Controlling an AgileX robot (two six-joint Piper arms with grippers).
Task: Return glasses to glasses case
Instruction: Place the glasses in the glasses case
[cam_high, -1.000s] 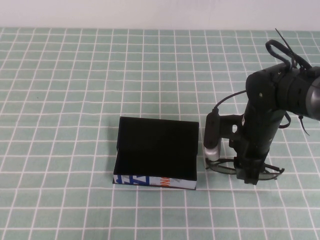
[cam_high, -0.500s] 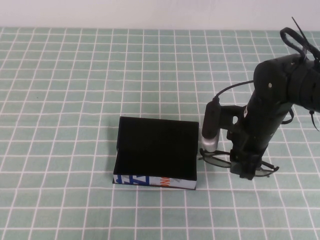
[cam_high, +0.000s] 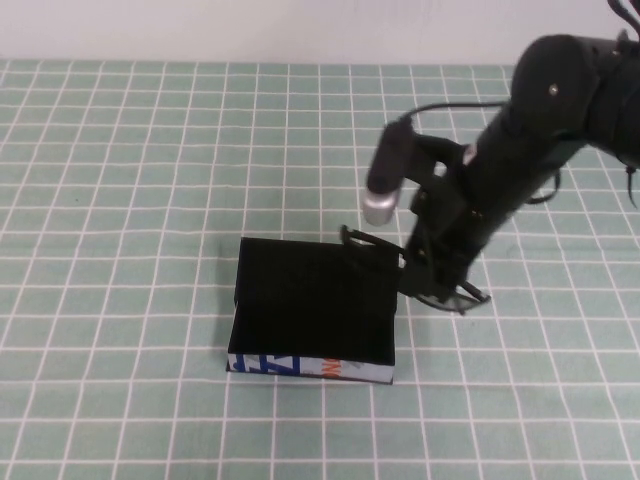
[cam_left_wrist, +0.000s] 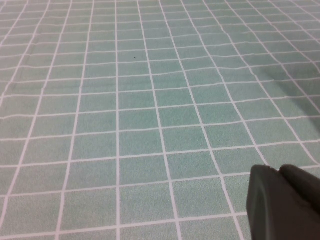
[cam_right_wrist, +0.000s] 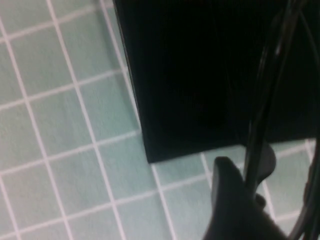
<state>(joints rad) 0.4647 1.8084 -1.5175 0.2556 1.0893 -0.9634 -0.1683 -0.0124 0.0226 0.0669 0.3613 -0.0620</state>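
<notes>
The glasses case (cam_high: 312, 300) lies open on the green checked cloth, its black inside facing up and its white printed front edge (cam_high: 310, 366) toward me. My right gripper (cam_high: 437, 283) hangs just off the case's right side, shut on the glasses (cam_high: 385, 252). They are off the cloth, and one slim arm reaches over the case's back right corner. In the right wrist view the thin frame (cam_right_wrist: 264, 95) runs across the black case (cam_right_wrist: 200, 75), pinched at the right gripper (cam_right_wrist: 252, 180). My left gripper (cam_left_wrist: 284, 206) shows only in its wrist view, shut, low over bare cloth.
Green cloth with a white grid (cam_high: 120, 200) covers the table. A white wall (cam_high: 250, 30) runs along the far edge. A silver-tipped wrist camera (cam_high: 385, 185) sticks out from the right arm above the case's back edge.
The right arm has lifted the glasses off the cloth and carried them left and away from me, from beside the case's front right corner to its back right corner.
</notes>
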